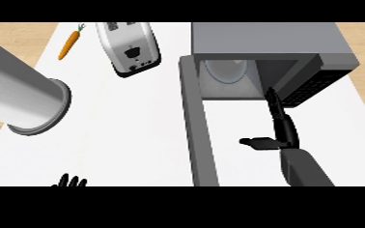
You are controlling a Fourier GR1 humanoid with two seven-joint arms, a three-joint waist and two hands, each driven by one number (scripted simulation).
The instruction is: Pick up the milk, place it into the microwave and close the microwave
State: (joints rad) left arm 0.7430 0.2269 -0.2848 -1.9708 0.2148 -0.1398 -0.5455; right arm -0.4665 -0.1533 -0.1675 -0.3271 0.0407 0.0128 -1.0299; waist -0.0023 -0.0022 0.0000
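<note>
The grey microwave (271,41) stands at the back right with its door (196,125) swung open toward me. Inside I see a pale round turntable (227,70). No milk shows anywhere in view. My right hand (279,125) stretches forward with straight fingers, its fingertips (271,94) at the front right of the microwave's opening and its thumb sticking out to the left. It holds nothing. My left hand (69,181) shows only as fingertips at the lower left edge, fingers up.
A silver toaster (130,48) lies at the back centre-left, and an orange carrot (69,43) lies farther left. A large grey cylinder (32,101) fills the left side. The white counter (128,135) spreads between them.
</note>
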